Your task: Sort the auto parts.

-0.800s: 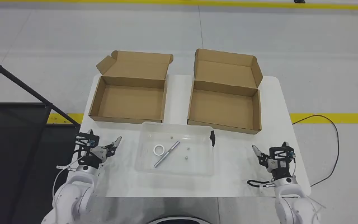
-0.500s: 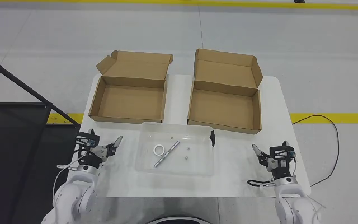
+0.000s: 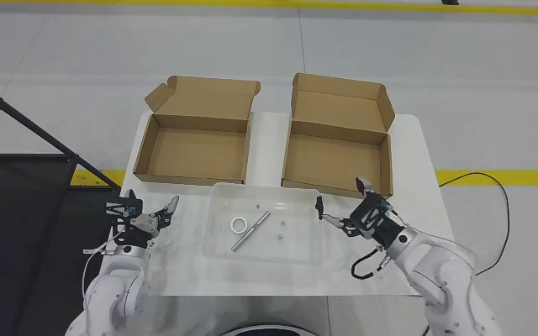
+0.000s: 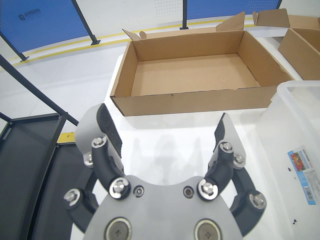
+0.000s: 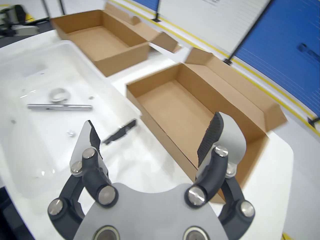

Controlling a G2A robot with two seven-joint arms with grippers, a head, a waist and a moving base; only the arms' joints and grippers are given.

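On the bench, from above: a wide-open, empty right tool (image 3: pixel 345 223), tips just short of the black part (image 3: pixel 319 205). Long axis pointing away from the robot, hard against the right wall of the clear tray (image 3: pixel 220 252), probably inside it, though hard to tell. Far off past the tray's other end, the left tool (image 3: pixel 161 215), so clearly a job for the right arm.

At the left wrist: left tool (image 4: pixel 162 112) spread wide, holding nothing. On the tray wall, 1 printed sticker (image 4: pixel 303 173), left unread.

At the right wrist: right tool (image 5: pixel 153 121) agape, with the black part (image 5: pixel 121 131) close beside 1 finger, lying slantwise.
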